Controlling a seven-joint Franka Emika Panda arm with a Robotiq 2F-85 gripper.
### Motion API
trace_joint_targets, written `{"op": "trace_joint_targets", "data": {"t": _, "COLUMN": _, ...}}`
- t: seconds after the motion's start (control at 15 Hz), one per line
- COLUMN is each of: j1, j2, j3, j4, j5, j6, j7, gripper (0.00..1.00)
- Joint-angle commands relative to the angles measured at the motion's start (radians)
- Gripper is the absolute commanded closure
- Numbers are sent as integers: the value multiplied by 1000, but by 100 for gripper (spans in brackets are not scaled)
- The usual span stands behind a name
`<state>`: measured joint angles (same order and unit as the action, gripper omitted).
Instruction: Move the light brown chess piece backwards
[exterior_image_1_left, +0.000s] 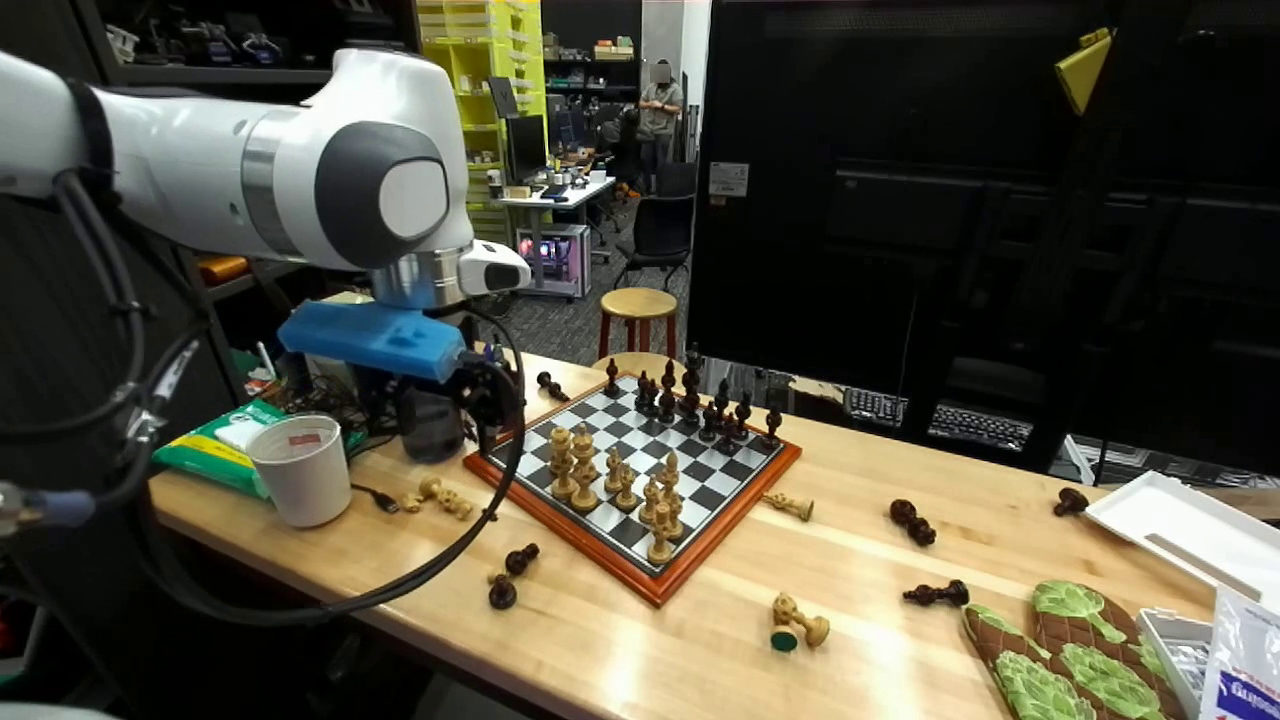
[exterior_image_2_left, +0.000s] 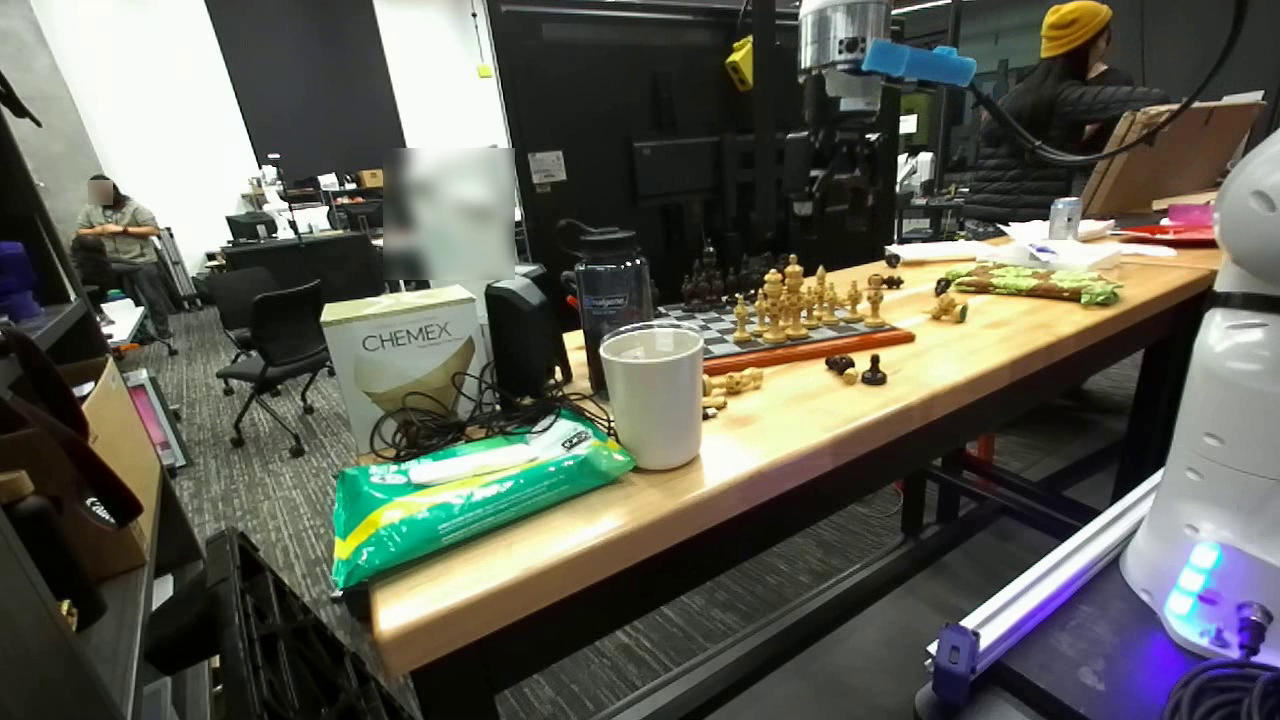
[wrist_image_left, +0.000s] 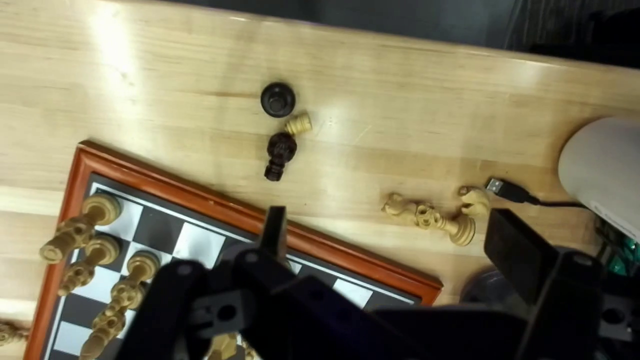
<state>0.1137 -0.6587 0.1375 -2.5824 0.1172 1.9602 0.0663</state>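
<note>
Several light brown chess pieces (exterior_image_1_left: 583, 470) stand on the near part of the chessboard (exterior_image_1_left: 725, 521); they also show in an exterior view (exterior_image_2_left: 795, 305) and the wrist view (wrist_image_left: 95, 212). I cannot tell which one is meant. Dark pieces (exterior_image_1_left: 690, 395) stand at the far side. Other light brown pieces (wrist_image_left: 432, 220) lie on the table beside the board's red-brown rim (wrist_image_left: 200, 199). My gripper (wrist_image_left: 395, 237) is open and empty, high above the board's corner near the cup; it also shows in an exterior view (exterior_image_2_left: 842, 145). Its fingers hide part of the board in the wrist view.
A white cup (exterior_image_2_left: 652, 400), a dark bottle (exterior_image_2_left: 612, 300) and a green packet (exterior_image_2_left: 480, 500) stand or lie at one table end. Dark pieces (wrist_image_left: 278, 100) and a USB cable (wrist_image_left: 515, 191) are on the table. Oven mitts (exterior_image_1_left: 1080, 650) lie at the opposite end.
</note>
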Motion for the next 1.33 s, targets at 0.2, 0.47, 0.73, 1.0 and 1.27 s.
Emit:
{"op": "trace_joint_targets", "data": {"t": 0.2, "j1": 4, "j2": 11, "j3": -5, "j4": 8, "j5": -4, "j6": 0, "j7": 4, "gripper": 0}}
{"op": "trace_joint_targets", "data": {"t": 0.47, "j1": -30, "j2": 37, "j3": -39, "j4": 42, "j5": -24, "j6": -1, "j7": -9, "gripper": 0}}
{"op": "trace_joint_targets", "data": {"t": 0.73, "j1": -91, "j2": 89, "j3": -98, "j4": 104, "j5": -62, "j6": 14, "j7": -12, "gripper": 0}}
{"op": "trace_joint_targets", "data": {"t": 1.0, "j1": -138, "j2": 175, "j3": -136, "j4": 175, "j5": -92, "j6": 84, "j7": -10, "gripper": 0}}
{"op": "trace_joint_targets", "data": {"t": 1.27, "j1": -138, "j2": 177, "j3": -146, "j4": 171, "j5": -78, "j6": 90, "j7": -13, "gripper": 0}}
